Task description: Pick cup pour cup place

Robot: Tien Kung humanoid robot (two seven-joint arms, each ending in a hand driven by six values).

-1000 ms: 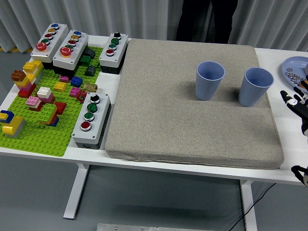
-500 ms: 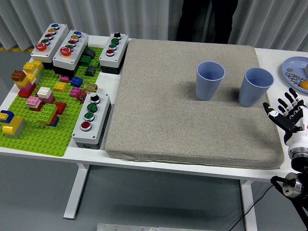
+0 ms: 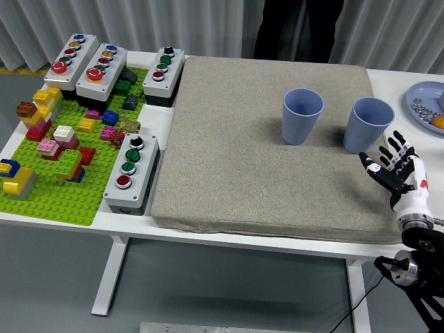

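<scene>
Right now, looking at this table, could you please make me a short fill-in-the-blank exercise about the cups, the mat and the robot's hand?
1. Two blue cups stand upright on a grey ____.
2. The right hand, fingers spread, hovers nearest the ____ of the two cups.
3. Neither cup is ____ by the hand yet.
4. The button boxes sit around a ____ brick baseplate.

Missing words: mat; right; grasped; green

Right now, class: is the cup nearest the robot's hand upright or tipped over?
Upright. The right cup stands on the grey mat with its open rim facing up.
</scene>
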